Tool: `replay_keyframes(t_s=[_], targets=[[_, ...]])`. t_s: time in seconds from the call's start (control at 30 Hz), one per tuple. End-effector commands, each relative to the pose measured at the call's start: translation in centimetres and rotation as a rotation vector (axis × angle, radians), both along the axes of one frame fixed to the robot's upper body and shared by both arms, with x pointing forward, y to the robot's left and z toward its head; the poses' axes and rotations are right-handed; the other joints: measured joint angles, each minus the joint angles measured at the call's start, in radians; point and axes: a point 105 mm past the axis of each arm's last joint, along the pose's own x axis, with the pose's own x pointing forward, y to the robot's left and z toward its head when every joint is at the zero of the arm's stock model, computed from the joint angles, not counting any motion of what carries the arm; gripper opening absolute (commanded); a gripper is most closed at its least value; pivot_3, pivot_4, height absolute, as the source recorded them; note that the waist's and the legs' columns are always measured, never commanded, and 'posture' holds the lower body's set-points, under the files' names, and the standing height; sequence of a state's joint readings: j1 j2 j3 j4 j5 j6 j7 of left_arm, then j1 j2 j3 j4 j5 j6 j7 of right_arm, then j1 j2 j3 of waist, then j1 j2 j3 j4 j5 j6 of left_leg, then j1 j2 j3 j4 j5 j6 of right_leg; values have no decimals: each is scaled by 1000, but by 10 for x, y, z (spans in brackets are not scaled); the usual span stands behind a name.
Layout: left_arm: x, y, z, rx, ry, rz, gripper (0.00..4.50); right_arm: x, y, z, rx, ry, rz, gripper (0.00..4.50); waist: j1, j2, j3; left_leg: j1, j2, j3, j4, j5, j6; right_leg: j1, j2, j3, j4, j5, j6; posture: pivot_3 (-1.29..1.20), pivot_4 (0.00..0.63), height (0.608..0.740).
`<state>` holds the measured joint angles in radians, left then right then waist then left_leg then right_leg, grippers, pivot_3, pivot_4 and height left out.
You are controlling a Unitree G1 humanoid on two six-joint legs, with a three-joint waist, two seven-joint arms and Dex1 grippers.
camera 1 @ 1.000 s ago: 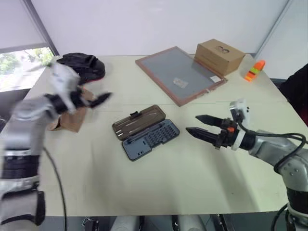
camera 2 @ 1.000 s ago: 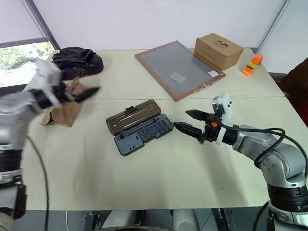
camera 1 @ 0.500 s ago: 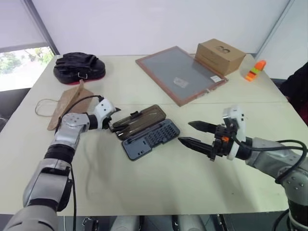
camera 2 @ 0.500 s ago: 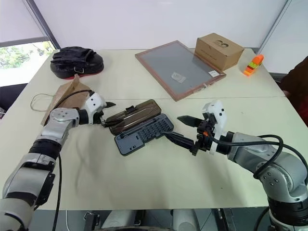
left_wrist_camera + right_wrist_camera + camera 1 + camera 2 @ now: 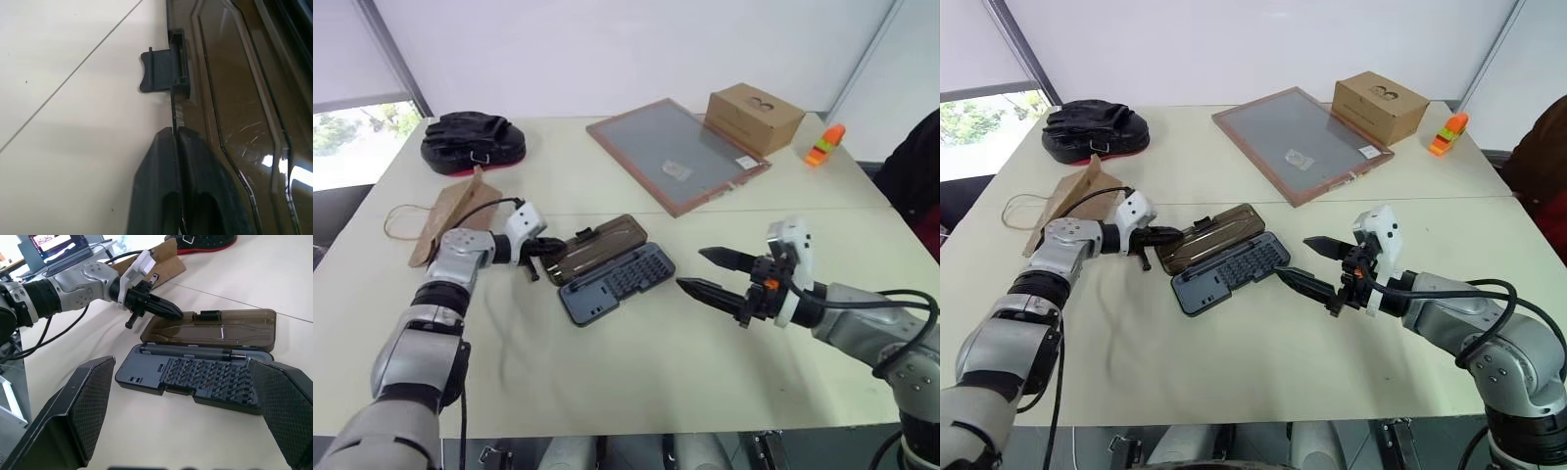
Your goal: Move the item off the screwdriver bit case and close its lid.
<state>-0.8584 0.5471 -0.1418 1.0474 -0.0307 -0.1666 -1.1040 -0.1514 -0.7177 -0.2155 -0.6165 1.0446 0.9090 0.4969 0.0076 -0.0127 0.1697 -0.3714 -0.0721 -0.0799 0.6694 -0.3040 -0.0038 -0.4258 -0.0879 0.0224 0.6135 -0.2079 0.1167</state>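
With the paper bag (image 5: 1072, 196) now lying left of the case (image 5: 1232, 271), my left claw (image 5: 1167, 235) has just pinched shut, apparently on the lid (image 5: 1219, 236) edge, ready to fold it closed.

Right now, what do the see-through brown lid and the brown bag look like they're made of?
The lid looks like smoky brown plastic: it shines, shows fine scratches, and you can see through it. The bag looks like matte kraft paper, folded flat with creases, and has thin loop handles, probably twine.
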Motion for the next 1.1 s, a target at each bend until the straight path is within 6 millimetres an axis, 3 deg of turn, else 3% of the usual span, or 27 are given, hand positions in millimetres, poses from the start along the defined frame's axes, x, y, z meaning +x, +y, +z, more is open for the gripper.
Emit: replay_keyframes(t_s=[0.03, 0.1, 0.3, 0.5, 0.77, 1.03, 1.1], targets=[[-9, 10, -27, 74, 87, 25, 28, -2, 2, 13, 11, -57, 14, 4500, 0, 0, 0, 0, 0, 0, 0, 0, 0, 0, 0, 0, 0, 0, 0, 0, 150, 740], [-6, 7, -21, 79, 55, 6, 28, -1, 3, 12, 10, -54, 13, 4500, 0, 0, -1, 0, 0, 0, 0, 0, 0, 0, 0, 0, 0, 0, 0, 0, 150, 740], [-3, -41, 17, 230, -262, -335, 28, 2, -1, 10, -3, -45, 11, 4500, 9, -2, 0, -2, 0, 0, 0, 0, 0, -1, 0, 0, 0, 0, 0, 0, 150, 740], [-15, -73, 20, 393, -396, -623, 28, 4, -4, 11, -12, -46, 7, 4500, 17, -3, 1, -5, -1, 0, 1, -2, 3, -2, -1, -1, -4, 0, 0, 0, 150, 740], [-20, -85, 15, 368, -374, -675, 28, -2, -6, 7, -7, -34, -24, 4500, 11, -3, 1, -6, -1, 0, 0, -2, 4, -2, -1, -1, -5, 0, 1, 0, 150, 740], [-21, -85, 9, 391, -383, -677, 28, 2, -5, 7, -2, -35, -28, 4500, 5, -3, 1, -5, -1, 0, 0, -2, 4, -2, -1, -1, -4, 0, 1, 0, 150, 740], [-17, -83, 11, 385, -379, -649, 654, 2, -6, 7, -3, -34, -28, 4500, 5, -3, 1, -5, -1, 0, 0, -2, 4, -2, -1, -1, -4, 0, 1, 0, 150, 740]])
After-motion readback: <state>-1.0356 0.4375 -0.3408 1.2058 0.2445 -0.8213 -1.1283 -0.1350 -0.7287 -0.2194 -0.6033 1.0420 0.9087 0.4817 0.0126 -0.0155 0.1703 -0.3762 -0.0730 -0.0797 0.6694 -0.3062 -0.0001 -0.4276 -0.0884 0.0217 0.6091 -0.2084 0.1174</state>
